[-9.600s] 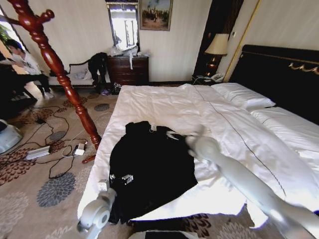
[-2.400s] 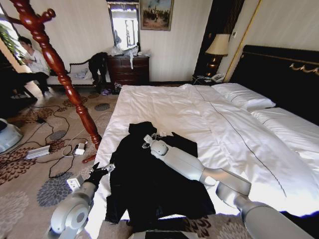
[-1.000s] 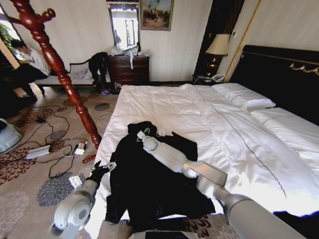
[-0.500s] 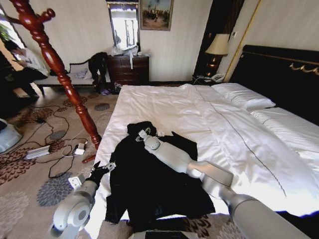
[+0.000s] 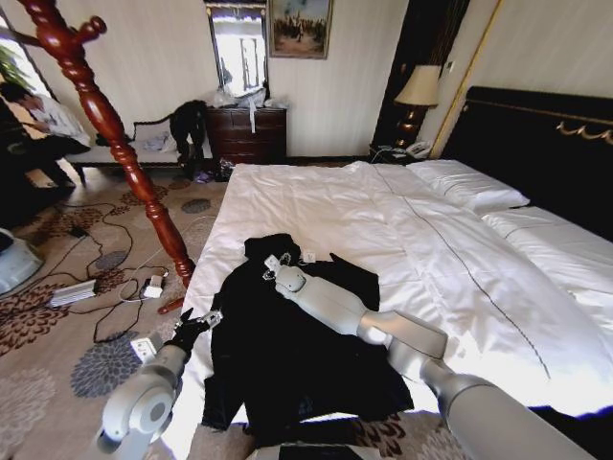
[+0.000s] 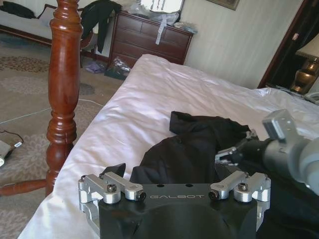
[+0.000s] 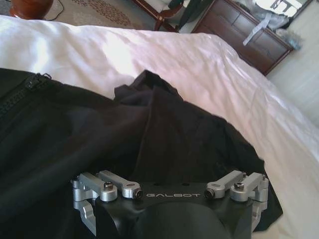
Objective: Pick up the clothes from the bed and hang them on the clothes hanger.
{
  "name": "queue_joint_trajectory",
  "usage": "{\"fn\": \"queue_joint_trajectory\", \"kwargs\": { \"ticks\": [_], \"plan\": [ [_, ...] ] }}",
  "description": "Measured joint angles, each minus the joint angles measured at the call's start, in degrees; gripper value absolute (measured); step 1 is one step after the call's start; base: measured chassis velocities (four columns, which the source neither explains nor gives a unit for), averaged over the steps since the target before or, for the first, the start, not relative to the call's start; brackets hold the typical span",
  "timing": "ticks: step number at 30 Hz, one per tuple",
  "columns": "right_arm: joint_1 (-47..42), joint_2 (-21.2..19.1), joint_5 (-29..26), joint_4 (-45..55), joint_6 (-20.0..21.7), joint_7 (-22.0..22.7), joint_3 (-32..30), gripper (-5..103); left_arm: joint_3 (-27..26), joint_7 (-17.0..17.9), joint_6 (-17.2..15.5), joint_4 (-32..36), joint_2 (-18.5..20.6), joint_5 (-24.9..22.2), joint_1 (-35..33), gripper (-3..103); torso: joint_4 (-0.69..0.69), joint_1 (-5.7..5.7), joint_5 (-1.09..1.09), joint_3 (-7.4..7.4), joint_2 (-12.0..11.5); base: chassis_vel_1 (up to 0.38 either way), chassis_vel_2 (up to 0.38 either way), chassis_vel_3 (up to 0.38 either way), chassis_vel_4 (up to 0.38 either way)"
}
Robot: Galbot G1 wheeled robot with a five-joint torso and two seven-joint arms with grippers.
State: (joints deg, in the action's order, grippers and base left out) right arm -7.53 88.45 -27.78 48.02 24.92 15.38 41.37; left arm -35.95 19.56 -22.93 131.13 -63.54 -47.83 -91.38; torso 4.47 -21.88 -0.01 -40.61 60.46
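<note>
The top of the clothes hanger [image 5: 91, 105] is cut off by the head view's edge. The right arm hides part of the clothes [image 5: 287, 355]. In the right wrist view the tool's fingertips are out of sight, so their grip can't be told.

"GALBOT" on both gripper bodies.

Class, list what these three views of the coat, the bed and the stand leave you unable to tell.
- Right gripper: jaws, head view, too small over the black clothes; its wrist view cuts them off.
- Clothes hanger: top pegs, cut by the head view's edge.
- Bed: near right part, cut off.
</note>
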Motion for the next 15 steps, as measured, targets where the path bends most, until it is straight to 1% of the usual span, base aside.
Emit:
{"fn": "queue_joint_trajectory", "kwargs": {
  "ticks": [1,2,3,4,5,9,13,15],
  "plan": [
    [0.31,1.05,0.38,-1.62,-1.09,-0.05,0.2,100,0.05,0.0,0.02,0.02,-0.11,-0.03,0.12,100,0.0,0.0,0.0,0.0,0.0,0.0,0.0,0.0,0.0],
    [0.31,1.05,0.38,-1.62,-1.09,-0.05,0.2,100,0.05,0.0,0.02,0.02,-0.11,-0.03,0.12,100,0.0,0.0,0.0,0.0,0.0,0.0,0.0,0.0,0.0],
    [0.55,2.16,0.59,-3.06,-1.93,-0.05,0.29,100,0.12,0.0,0.03,0.02,-0.19,-0.05,0.21,100,0.0,0.0,0.0,0.0,0.0,0.0,0.0,0.0,0.0],
    [0.81,3.33,0.7,-4.67,-2.89,-0.05,0.31,100,0.17,0.0,0.06,0.04,-0.27,-0.06,0.27,100,-0.03,0.0,0.0,0.0,0.0,0.0,0.0,0.0,0.0],
    [0.91,3.68,0.73,-5.56,-3.6,-0.06,0.31,100,0.17,0.0,0.09,0.07,-0.27,-0.06,0.28,100,-0.05,0.0,0.0,0.0,0.0,0.0,0.0,0.0,0.0],
    [0.93,3.84,0.56,-6.54,-5.34,-0.03,0.3,100,-0.16,-0.01,0.24,0.24,-0.24,-0.2,0.2,100,0.02,0.0,0.0,0.0,0.0,0.0,0.0,0.0,0.0],
    [0.92,3.84,0.34,-6.66,-6.88,0.0,0.23,100,-0.6,-0.03,0.41,0.38,-0.15,-0.32,-0.14,100,0.0,0.0,0.0,0.0,0.0,0.0,0.0,0.0,0.0],
    [0.93,3.84,0.38,-7.48,-8.75,0.06,-0.31,100,-0.71,-0.05,0.52,0.48,-0.19,-0.32,-0.4,100,-0.03,0.0,0.0,0.0,0.0,0.0,0.0,0.0,0.0]
  ]
}}
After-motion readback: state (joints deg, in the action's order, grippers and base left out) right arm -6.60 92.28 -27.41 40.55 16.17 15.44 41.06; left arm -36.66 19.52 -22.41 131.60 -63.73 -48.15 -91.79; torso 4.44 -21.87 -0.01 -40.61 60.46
